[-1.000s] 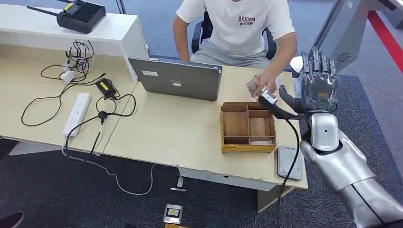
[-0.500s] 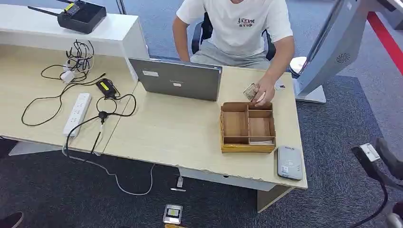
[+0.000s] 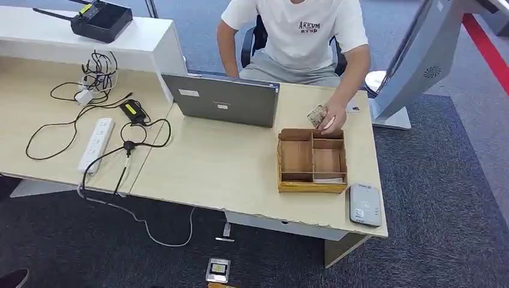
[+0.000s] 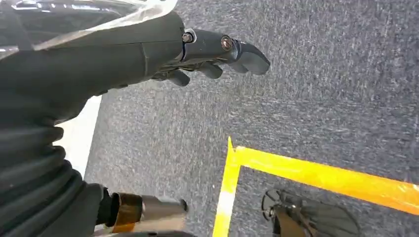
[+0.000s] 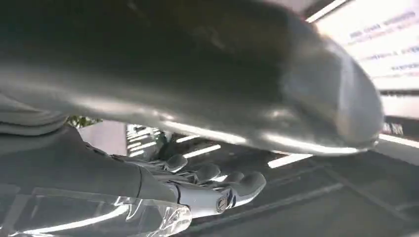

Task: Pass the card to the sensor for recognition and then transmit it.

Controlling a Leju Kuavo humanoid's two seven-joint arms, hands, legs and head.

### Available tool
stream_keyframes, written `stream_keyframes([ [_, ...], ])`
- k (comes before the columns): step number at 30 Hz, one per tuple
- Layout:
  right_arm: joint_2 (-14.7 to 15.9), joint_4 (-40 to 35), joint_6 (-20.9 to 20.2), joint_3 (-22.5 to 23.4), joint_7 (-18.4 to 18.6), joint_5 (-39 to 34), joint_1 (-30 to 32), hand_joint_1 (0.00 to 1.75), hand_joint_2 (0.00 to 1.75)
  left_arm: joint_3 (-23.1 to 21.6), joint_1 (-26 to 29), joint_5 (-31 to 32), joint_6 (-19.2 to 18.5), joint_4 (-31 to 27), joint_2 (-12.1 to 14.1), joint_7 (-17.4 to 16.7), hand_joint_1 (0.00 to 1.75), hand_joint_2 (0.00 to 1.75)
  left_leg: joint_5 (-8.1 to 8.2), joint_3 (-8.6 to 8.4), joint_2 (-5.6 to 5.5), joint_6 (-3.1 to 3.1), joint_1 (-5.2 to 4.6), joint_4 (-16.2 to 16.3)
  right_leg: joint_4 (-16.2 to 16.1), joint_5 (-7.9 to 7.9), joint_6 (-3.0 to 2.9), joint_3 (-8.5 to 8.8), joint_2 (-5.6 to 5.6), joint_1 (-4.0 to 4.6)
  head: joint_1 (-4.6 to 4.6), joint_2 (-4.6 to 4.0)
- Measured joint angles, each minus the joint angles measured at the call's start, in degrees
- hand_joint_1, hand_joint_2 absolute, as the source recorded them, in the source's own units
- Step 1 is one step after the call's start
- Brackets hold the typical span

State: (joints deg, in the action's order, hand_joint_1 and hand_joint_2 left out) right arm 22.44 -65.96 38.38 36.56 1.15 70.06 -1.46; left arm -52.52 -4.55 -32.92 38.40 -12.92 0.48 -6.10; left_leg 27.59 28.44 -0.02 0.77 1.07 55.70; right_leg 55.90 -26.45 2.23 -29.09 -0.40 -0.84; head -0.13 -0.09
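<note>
In the head view, the card [image 3: 317,115] is seen near the far right edge of the tabletop [image 3: 228,168], held by a person's hand [image 3: 332,119] just beyond the wooden tray [image 3: 312,161]; its face is partly covered by the fingers and too small to be read. The flat grey sensor [image 3: 365,204] lies at the near right corner of the tabletop, just beside the tray and close to the edge. A grey laptop [image 3: 222,99] stands at the far edge, its lid turned toward the camera. A white power strip [image 3: 96,144] and tangled black cables [image 3: 96,84] are spread over the left part. Bare pale wood is left between laptop and near edge.

In the left wrist view, the left hand [image 4: 207,57] is shown over grey carpet [image 4: 321,89] crossed by yellow tape [image 4: 316,173]; its dark fingers are loosely spread and nothing is held.

In the right wrist view, the right hand [image 5: 207,185] is seen beneath a large blurred silver shape; its fingers lie apart, with nothing in them.
</note>
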Motion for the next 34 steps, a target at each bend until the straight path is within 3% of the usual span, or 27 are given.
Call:
stream_keyframes([
  [3,-4.18,6.08,0.0,9.09,-2.64,2.53,-2.18,0.0,0.0,0.52,-0.12,1.09,0.0,0.0,-0.22,0.02,0.0,1.75,-0.01,-0.01,0.02,0.0,0.0,0.01,-0.01,0.0,0.01,-0.03,0.01,0.0,0.0,0.0],
  [6,-8.56,10.78,0.0,16.81,-1.92,3.51,-2.49,0.0,0.0,0.74,-0.09,1.42,0.02,0.0,-0.2,-0.76,0.0,1.75,-0.01,0.02,0.02,0.0,0.03,-0.06,0.01,0.01,-0.01,-0.02,0.02,0.05,0.0,0.0],
  [12,-13.61,22.01,0.0,25.73,0.55,8.85,-3.03,0.0,0.0,0.9,-0.43,1.75,-0.39,0.0,-0.09,-1.51,0.0,1.75,-0.01,0.0,0.09,0.02,0.04,-0.12,0.07,0.0,-0.02,-0.06,0.1,0.05,0.0,0.0],
  [19,-14.75,38.78,-1.33,29.32,6.65,13.13,-4.99,0.0,0.0,0.87,-0.49,2.19,-1.37,0.0,-0.09,-1.92,0.0,1.75,-0.04,0.0,0.07,0.04,0.04,-0.13,0.09,0.0,-0.02,-0.02,0.1,0.05,-0.02,0.0],
  [22,-15.1,44.26,-5.29,30.13,8.07,14.2,-5.55,0.0,0.0,0.85,-0.51,2.49,-1.55,0.0,-0.09,-1.95,0.0,1.75,-0.05,0.0,0.04,0.04,0.03,-0.13,0.09,0.0,-0.02,0.0,0.09,0.04,0.0,0.0],
  [30,-15.86,52.07,-14.23,30.54,11.37,15.53,-6.16,0.0,0.0,0.66,-0.54,3.34,-1.95,0.0,0.18,-2.03,0.0,1.75,-0.04,0.01,0.04,0.04,0.03,-0.13,0.1,0.0,-0.02,0.0,0.09,0.04,-0.02,0.0],
  [34,-16.1,54.22,-15.48,30.54,11.44,16.13,-6.28,0.0,0.0,0.31,-0.55,3.78,-2.08,-0.02,0.35,-1.95,0.0,1.75,-0.05,0.01,0.04,0.04,0.03,-0.13,0.1,0.0,-0.02,0.01,0.09,0.03,0.0,0.0],
])
